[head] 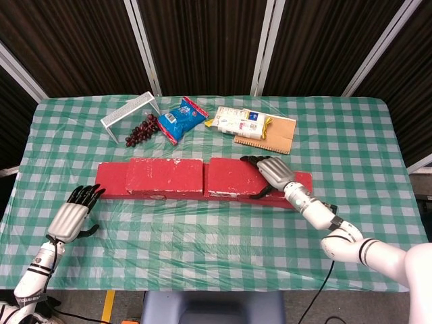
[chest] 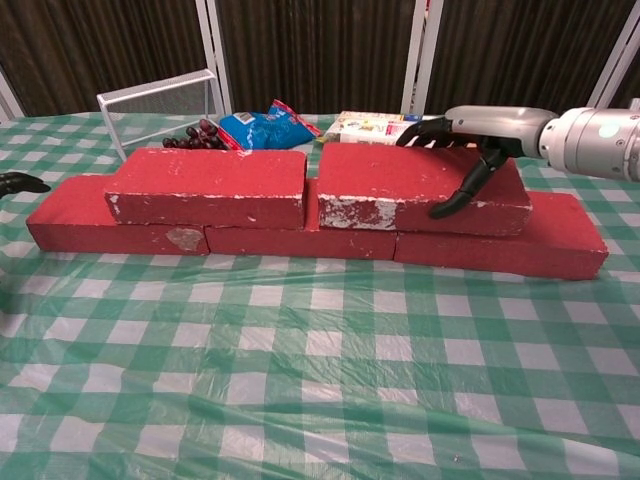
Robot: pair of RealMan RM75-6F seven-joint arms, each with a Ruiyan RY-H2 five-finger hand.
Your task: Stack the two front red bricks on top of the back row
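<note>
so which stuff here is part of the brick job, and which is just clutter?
Job:
- right top brick, gripped by the right robot hand
- left top brick
- bottom row of bricks

Clutter:
- wire rack
- grapes
- blue snack bag
- carton
- cardboard

We see a lab test booth: dark ribbed wall panels (head: 202, 47) (metal-framed) behind the green-checked plastic tablecloth (head: 202, 236).

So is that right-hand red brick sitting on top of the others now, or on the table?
On top. The right upper brick lies flat on the bottom row, beside the left upper brick, with the right hand gripping it.
</note>
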